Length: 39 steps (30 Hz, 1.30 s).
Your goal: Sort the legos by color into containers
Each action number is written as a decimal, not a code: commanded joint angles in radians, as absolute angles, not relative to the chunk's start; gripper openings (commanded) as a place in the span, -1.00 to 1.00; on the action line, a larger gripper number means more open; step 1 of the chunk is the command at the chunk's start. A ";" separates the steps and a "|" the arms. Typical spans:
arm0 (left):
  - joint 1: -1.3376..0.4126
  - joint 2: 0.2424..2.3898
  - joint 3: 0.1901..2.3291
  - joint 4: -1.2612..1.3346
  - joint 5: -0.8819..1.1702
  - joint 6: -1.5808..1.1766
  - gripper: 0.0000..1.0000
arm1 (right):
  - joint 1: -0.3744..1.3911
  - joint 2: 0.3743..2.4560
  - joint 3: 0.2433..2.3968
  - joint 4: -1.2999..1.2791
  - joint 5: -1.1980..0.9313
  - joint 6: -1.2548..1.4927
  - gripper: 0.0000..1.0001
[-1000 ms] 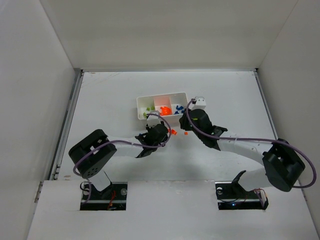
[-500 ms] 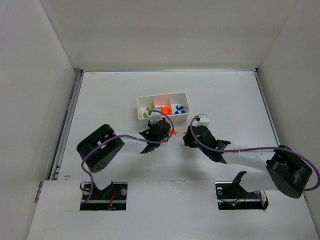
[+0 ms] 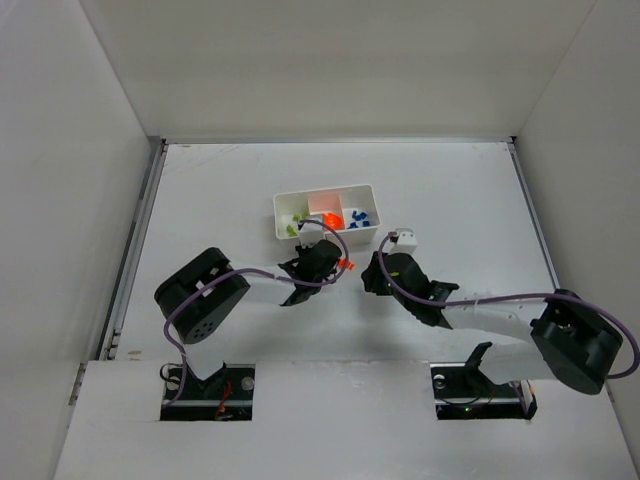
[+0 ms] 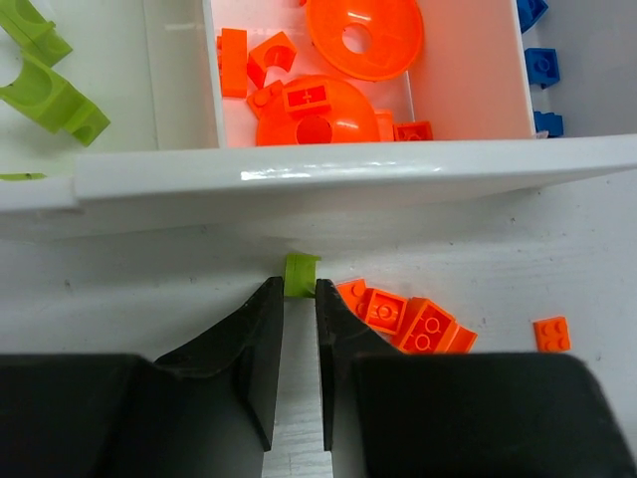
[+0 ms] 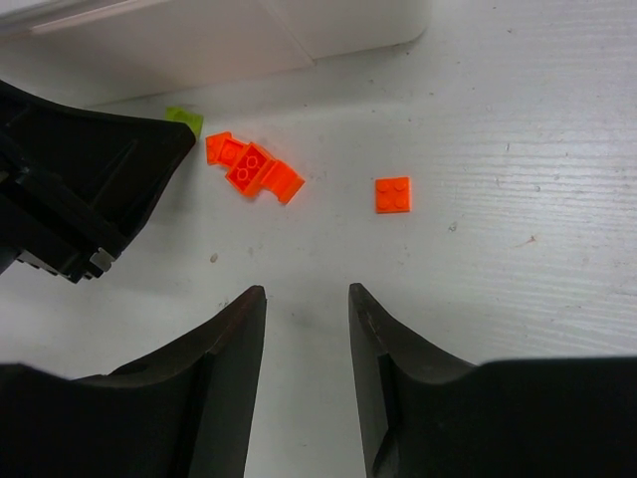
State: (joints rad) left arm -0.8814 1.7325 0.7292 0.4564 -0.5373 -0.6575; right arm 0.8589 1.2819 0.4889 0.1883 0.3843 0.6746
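Lime lego being pinched at very tips by left pincer, jaws narrow, on table just beside tray wall. Slow straight lift being advised, neighbouring orange legos being spared. Right pincer being held part open, empty.

- A white, scuffed table lay under my left claw.
- A plain white back wall stood ahead of it, side walls flanking.
- Light fell evenly.
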 commanded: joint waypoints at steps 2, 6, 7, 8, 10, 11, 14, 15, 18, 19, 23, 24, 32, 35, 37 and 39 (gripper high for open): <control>-0.880 1.698 0.719 0.462 -0.580 -0.627 -0.78 | 0.867 1.308 0.492 0.207 0.432 0.692 -0.04; -0.898 1.643 0.706 0.459 -0.580 -0.611 -0.80 | 0.860 1.353 0.526 0.173 0.468 0.707 0.00; -0.901 1.620 0.701 0.453 -0.578 -0.611 -0.80 | 0.852 1.370 0.540 0.161 0.482 0.709 0.01; -0.903 1.591 0.700 0.437 -0.574 -0.611 -0.80 | 0.845 1.382 0.551 0.152 0.489 0.713 0.01; -0.906 1.516 0.699 0.396 -0.569 -0.609 -0.80 | 0.835 1.411 0.575 0.141 0.489 0.718 0.01; -0.904 1.487 0.696 0.388 -0.569 -0.607 -0.80 | 0.834 1.429 0.587 0.143 0.488 0.712 0.01; -0.881 1.373 0.675 0.376 -0.569 -0.601 -0.80 | 0.831 1.473 0.621 0.135 0.495 0.703 0.00; -0.865 1.327 0.670 0.373 -0.568 -0.597 -0.80 | 0.826 1.486 0.629 0.135 0.497 0.706 -0.01; -0.811 1.263 0.673 0.367 -0.565 -0.571 -0.79 | 0.818 1.520 0.646 0.133 0.497 0.693 -0.03; -0.791 1.258 0.679 0.367 -0.560 -0.565 -0.79 | 0.814 1.523 0.647 0.132 0.499 0.693 -0.03; -0.704 1.288 0.718 0.379 -0.496 -0.560 -0.78 | 0.803 1.532 0.649 0.132 0.503 0.696 -0.06; -0.681 1.307 0.727 0.380 -0.479 -0.564 -0.77 | 0.800 1.537 0.650 0.130 0.506 0.693 -0.06; -0.584 1.468 0.816 0.399 -0.407 -0.563 -0.76 | 0.798 1.566 0.666 0.130 0.525 0.676 -0.09; -0.570 1.512 0.839 0.397 -0.405 -0.565 -0.75 | 0.798 1.578 0.672 0.130 0.520 0.675 -0.13; -0.573 1.532 0.848 0.399 -0.411 -0.565 -0.73 | 0.798 1.585 0.676 0.129 0.522 0.666 -0.15; -0.573 1.551 0.859 0.397 -0.408 -0.565 -0.72 | 0.800 1.583 0.676 0.129 0.522 0.666 -0.16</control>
State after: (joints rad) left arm -0.5743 1.5429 0.8124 0.3737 -0.4179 -0.5797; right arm 0.8043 1.5677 0.6495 0.1322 0.5076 0.6777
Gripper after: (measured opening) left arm 0.142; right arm 0.424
